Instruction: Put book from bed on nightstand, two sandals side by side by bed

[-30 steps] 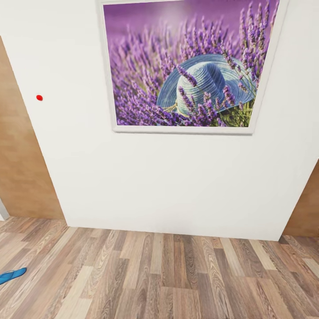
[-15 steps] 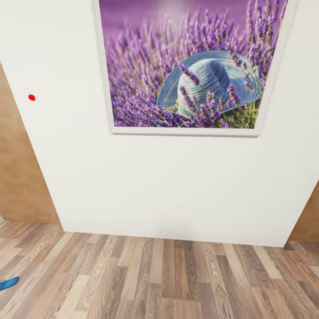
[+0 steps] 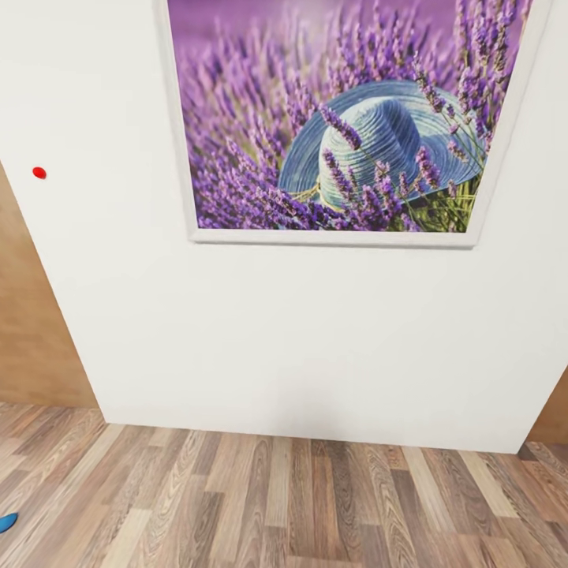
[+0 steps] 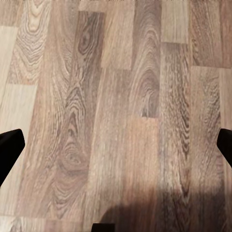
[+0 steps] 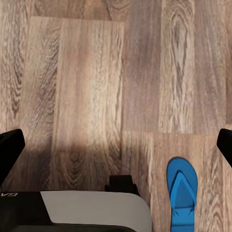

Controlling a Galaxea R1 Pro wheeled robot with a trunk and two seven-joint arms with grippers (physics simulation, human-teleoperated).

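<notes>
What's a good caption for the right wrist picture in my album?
A blue sandal lies flat on the wood floor below the open right gripper.

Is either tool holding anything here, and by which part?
Nothing is held: both tools hang open over bare floor; one blue sandal lies flat, untouched.

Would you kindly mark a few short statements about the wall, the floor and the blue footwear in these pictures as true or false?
1. The white-framed picture on the white wall shows a blue straw hat among purple lavender. True.
2. A bright blue flip-flop sandal lies on the wood-plank floor in the right wrist view. True.
3. The small dot on the wall is green. False: it is red.
4. The right tool is shut on the sandal. False: its fingers stand wide apart, with the sandal lying free on the floor.
5. The floor is grey carpet. False: it is mixed-tone wooden planks.
</notes>
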